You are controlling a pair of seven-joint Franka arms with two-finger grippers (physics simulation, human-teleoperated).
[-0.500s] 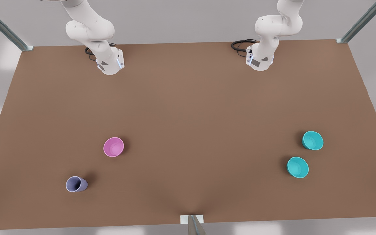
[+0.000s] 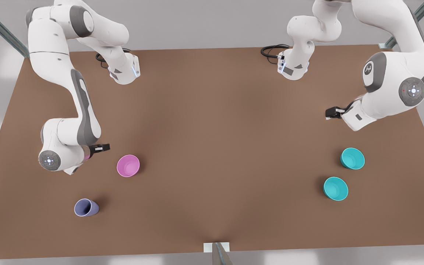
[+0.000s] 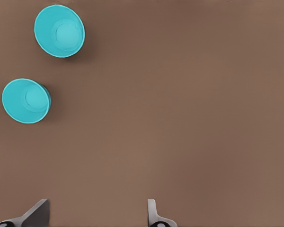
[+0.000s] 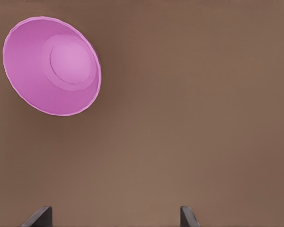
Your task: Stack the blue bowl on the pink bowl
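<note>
The blue bowl (image 2: 335, 188) is sitting upright on the table (image 2: 212, 121), toward 4 o'clock of the front view, empty. A second teal bowl (image 2: 352, 158) is standing just beside it at its 1 o'clock, apart from it; the two look identical. In my left wrist view both are showing together, the blue bowl (image 3: 26, 100) and the second teal bowl (image 3: 59, 31).

The pink bowl (image 2: 128, 165) is resting upright well apart from them, toward 8 o'clock of the front view. A lavender cup (image 2: 86, 207) is standing upright at its 7 o'clock.

I am holding my left gripper (image 2: 330, 113) above the table at 12 o'clock of the teal pair, its fingers (image 3: 38, 213) spread wide and empty.

My right gripper (image 2: 103, 148) is hovering just beside the pink bowl (image 4: 52, 66) at its 10 o'clock, fingers (image 4: 40, 215) wide apart, gripping nothing.
</note>
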